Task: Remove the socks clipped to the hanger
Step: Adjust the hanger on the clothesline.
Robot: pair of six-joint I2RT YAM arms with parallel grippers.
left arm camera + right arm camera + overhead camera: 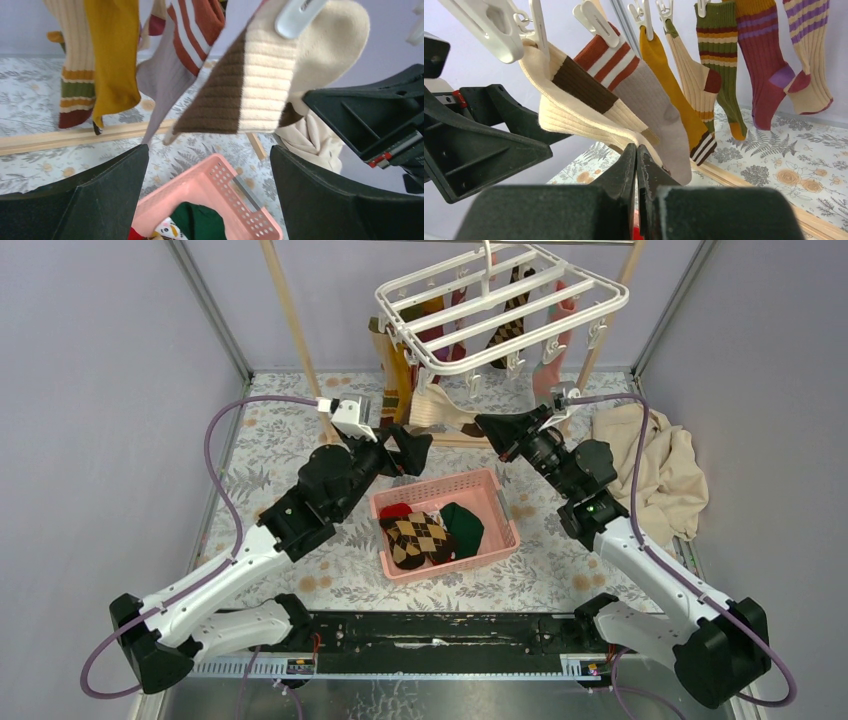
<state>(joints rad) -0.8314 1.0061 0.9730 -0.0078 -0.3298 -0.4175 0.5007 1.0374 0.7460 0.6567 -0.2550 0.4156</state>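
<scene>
**Right fingers nip the cream sock under the hanger**

In the top view the left gripper stands a little left of the centre, just above the pink plastic basket with small holes. Its two black fingers are spread wide and nothing is between them. In the basket lie a brown-tan argyle sock, a red sock and a dark green sock.

At the upper centre hangs the white plastic rectangular hanger with crossbars and small clips. Many socks are clipped under it, among them a mustard yellow sock and a red and white striped sock with a grey foot.

The cream and brown ribbed sock is held by a white clip and stretches to the right, toward the right gripper. The fingers of this gripper are pressed together and pinch the lower edge of this sock.

At the right side of the table lies a crumpled beige cloth
</scene>
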